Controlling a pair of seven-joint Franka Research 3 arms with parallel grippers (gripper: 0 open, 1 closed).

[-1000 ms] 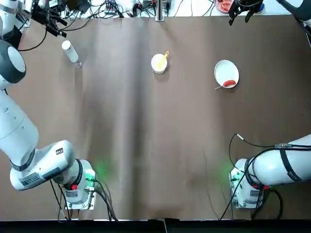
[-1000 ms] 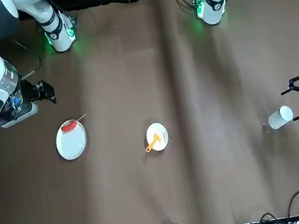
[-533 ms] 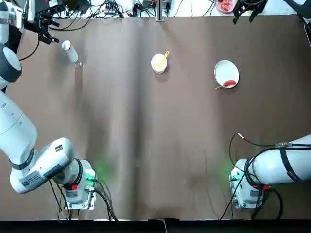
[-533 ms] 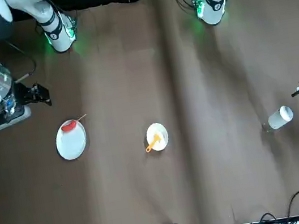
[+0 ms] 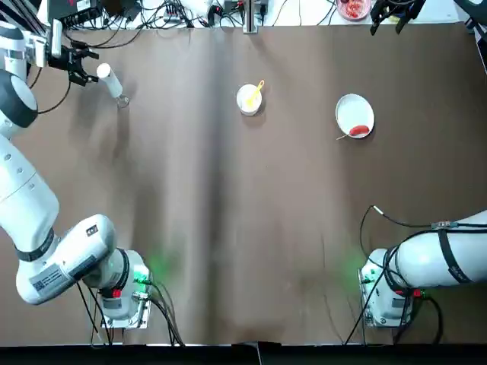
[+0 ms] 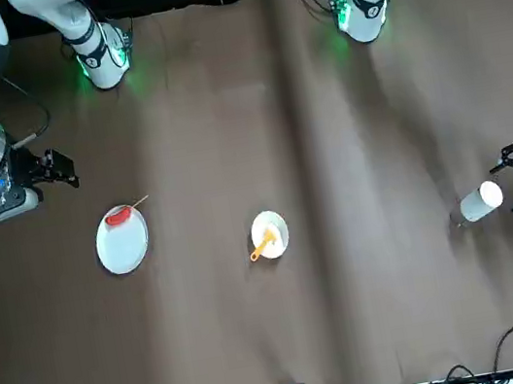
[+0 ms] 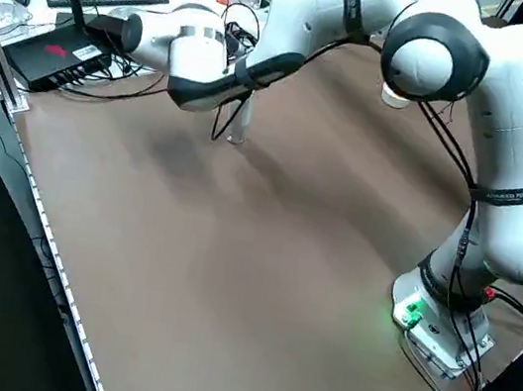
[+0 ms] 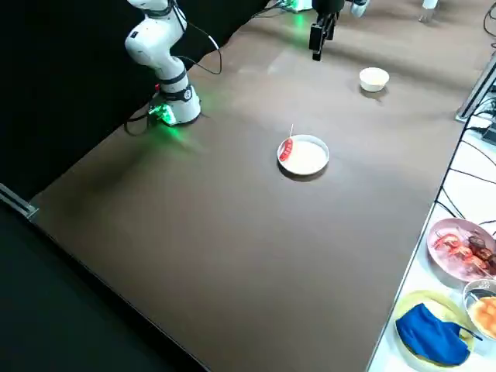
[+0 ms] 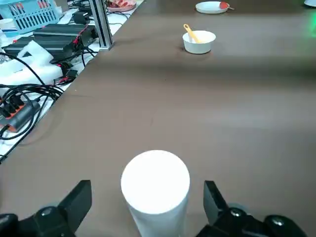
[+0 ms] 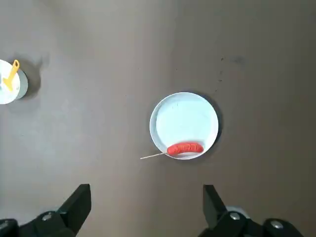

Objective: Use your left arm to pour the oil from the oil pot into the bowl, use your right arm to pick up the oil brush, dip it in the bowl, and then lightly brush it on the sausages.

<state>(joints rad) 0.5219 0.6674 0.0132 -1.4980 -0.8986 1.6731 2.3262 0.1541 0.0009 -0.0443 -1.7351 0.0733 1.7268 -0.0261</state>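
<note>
The oil pot, a slim clear bottle with a white cap, stands at the table's far left. My left gripper is level with the cap, open. In the left wrist view the oil pot's cap sits between the two spread fingers without touching either. The bowl stands mid-table toward the far edge, with the oil brush resting in it. One of the sausages lies on the white plate, a thin stick at its end. My right gripper hangs open high above the plate, holding nothing.
Cables and electronics crowd the far edge behind the oil pot. A metal post stands at the far middle. Dishes of food and a blue cloth sit on a side surface past the plate.
My left gripper has shifted sideways to line up with the oil pot's cap, which now sits between its fingers. My right gripper has drifted farther toward the far right corner.
</note>
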